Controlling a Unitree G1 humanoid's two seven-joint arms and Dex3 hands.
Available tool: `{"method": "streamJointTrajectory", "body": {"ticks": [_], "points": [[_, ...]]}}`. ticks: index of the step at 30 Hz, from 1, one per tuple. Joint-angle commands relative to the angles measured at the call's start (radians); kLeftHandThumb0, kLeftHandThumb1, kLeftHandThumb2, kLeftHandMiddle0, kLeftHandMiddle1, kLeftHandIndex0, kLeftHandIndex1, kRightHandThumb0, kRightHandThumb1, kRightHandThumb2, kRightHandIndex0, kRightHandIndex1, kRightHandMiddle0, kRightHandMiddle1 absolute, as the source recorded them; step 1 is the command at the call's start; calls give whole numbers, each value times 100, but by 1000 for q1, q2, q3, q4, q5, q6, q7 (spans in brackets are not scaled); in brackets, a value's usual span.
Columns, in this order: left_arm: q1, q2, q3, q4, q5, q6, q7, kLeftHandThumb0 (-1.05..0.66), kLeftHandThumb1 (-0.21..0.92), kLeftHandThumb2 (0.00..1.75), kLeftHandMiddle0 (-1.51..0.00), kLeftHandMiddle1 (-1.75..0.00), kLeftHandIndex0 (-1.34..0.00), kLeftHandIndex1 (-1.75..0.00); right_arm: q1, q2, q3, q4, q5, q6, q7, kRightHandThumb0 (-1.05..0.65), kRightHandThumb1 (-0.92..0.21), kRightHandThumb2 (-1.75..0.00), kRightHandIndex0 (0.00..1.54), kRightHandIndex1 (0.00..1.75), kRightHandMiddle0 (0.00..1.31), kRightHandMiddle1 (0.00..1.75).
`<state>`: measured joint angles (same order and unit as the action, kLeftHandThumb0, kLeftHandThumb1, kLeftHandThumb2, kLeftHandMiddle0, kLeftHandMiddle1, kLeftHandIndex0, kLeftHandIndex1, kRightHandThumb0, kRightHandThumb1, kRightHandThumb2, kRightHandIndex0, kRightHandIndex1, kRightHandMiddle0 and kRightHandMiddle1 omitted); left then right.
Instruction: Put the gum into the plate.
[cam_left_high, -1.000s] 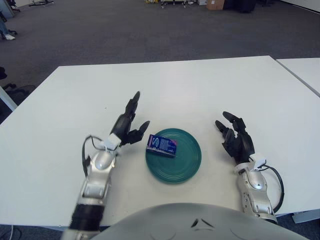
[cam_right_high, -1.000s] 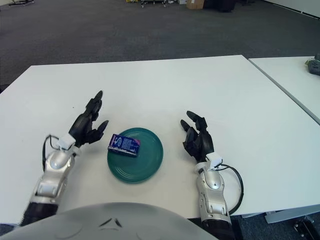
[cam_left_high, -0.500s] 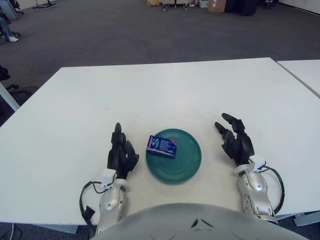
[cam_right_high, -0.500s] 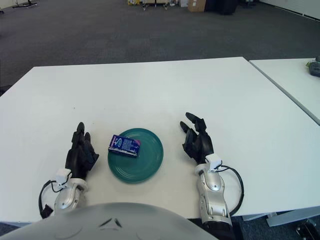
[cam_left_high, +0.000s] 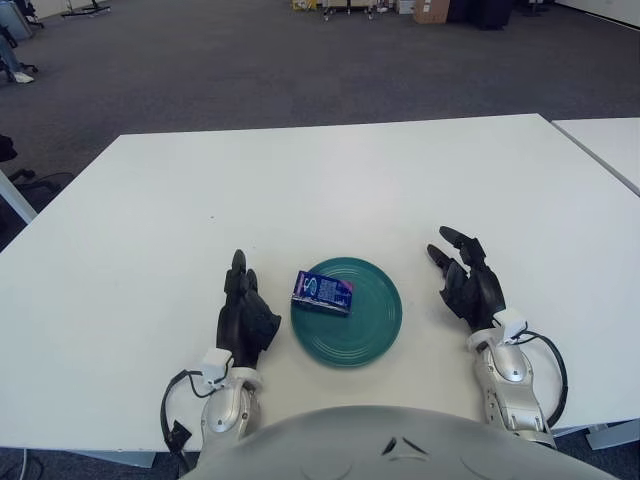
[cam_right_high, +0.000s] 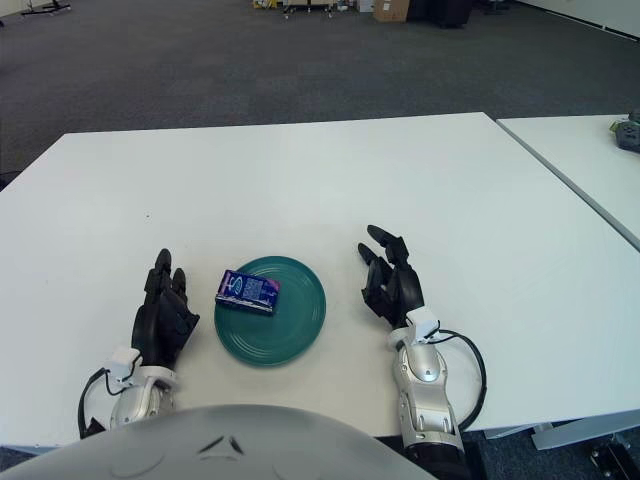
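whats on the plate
One blue gum pack lies on the left part of the green plate, reaching its rim. The plate surface under the pack is hidden. Both hands rest beside it.

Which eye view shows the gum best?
Neither has a real edge. In the left eye view the gum lies unobstructed on the plate's left rim, its label facing up. The right eye view shows the same pack clear of the left hand and right hand.
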<state>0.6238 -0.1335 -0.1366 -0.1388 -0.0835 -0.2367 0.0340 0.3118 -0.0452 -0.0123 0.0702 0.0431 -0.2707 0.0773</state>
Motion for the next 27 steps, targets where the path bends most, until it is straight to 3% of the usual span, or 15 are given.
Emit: {"method": "streamJointTrajectory", "body": {"ticks": [1,12,14,16,19,27], "points": [[70,-7,-23,3,9,49,9,-105,92,114,-2,-1,-1,0,129,32,37,77,-15,77,-4,-75,-92,-93,34,0,0,59],[121,51,-56,-51,-75,67,-88,-105,92,110,-3,-1,-4,-3,162,44,92,26,-39,80,-15,-78,-92,-93,30,0,0,55],[114,64,-46,-21,-110,48,-131,-105,92,109,-6,-1,-5,-7,165,45,102,20,-47,78,-17,-77,-92,-93,30,0,0,54],[56,76,1,78,-182,25,-205,-105,92,108,-8,0,-4,-11,166,47,110,18,-52,74,-20,-77,-92,-93,29,0,0,53],[11,78,32,150,-244,-6,-276,-105,92,106,-13,-1,-1,-31,166,53,122,22,-61,57,-27,-75,-92,-95,26,0,0,52],[-16,59,29,173,-194,-100,-285,-105,92,104,-18,-1,0,-51,173,35,166,14,-129,37,-38,-74,-92,-100,23,0,0,53]]}}
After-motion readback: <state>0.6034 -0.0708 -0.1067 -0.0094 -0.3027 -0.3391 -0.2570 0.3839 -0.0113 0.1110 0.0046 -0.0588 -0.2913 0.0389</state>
